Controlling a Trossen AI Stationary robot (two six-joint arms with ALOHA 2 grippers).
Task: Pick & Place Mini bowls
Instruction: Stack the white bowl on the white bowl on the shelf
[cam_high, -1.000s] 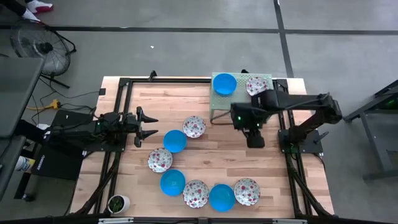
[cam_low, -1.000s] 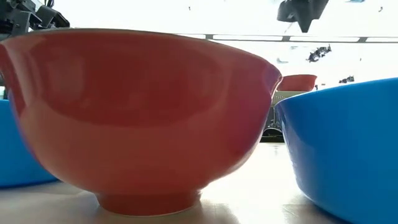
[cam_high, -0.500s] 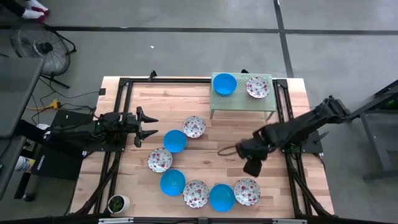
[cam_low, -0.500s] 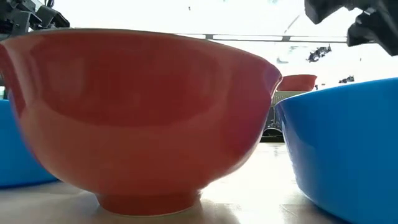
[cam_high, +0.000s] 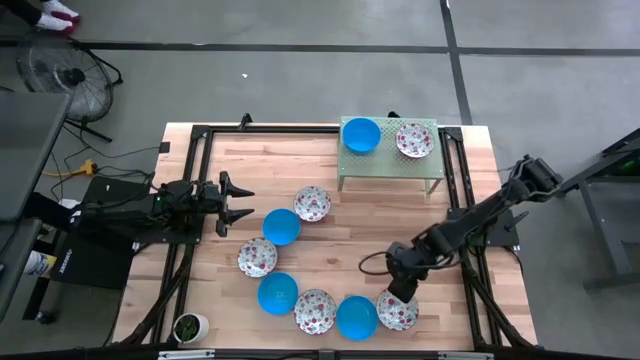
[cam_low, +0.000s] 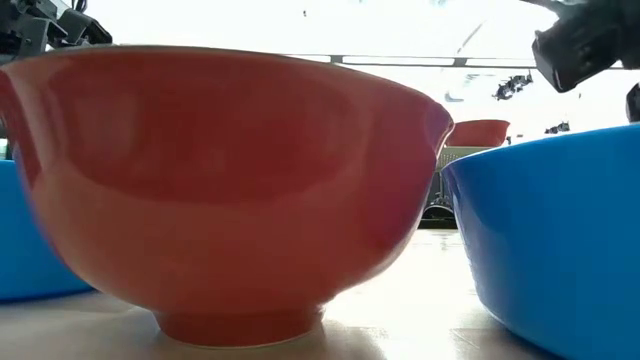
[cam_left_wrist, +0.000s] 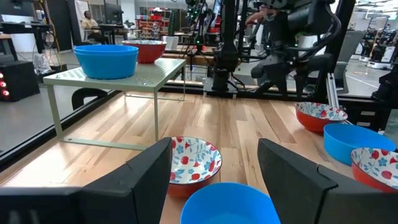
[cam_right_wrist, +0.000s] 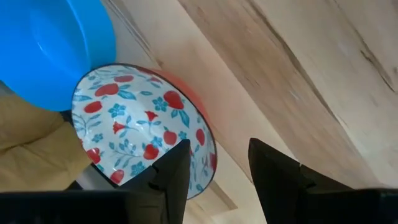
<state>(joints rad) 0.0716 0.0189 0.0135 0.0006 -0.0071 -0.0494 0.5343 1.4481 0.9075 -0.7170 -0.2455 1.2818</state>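
Seven mini bowls lie in an arc on the table, alternately floral and blue, from the floral one (cam_high: 312, 204) round to the floral bowl (cam_high: 397, 308) at the near right end. A blue bowl (cam_high: 361, 134) and a floral bowl (cam_high: 414, 139) stand on the green rack (cam_high: 388, 170). My right gripper (cam_high: 401, 290) hangs open, pointing down, over the near right floral bowl (cam_right_wrist: 140, 127). One finger (cam_right_wrist: 171, 168) is over its inside and the other (cam_right_wrist: 273, 168) is outside its rim. My left gripper (cam_high: 238, 200) waits open at the left, facing a blue bowl (cam_left_wrist: 227, 202).
A small white cup with a green plant (cam_high: 189, 326) stands at the near left corner. A blue bowl (cam_right_wrist: 59, 46) sits right beside the floral bowl under my right gripper. Black frame rails (cam_high: 190, 160) run along the table's sides. Bare wood (cam_high: 340, 245) lies inside the arc.
My right gripper has swung away from the green rack at the far edge, across the table toward the near edge, and has come down over the floral bowl at the near right end of the arc. The floral bowl on the rack stays there.
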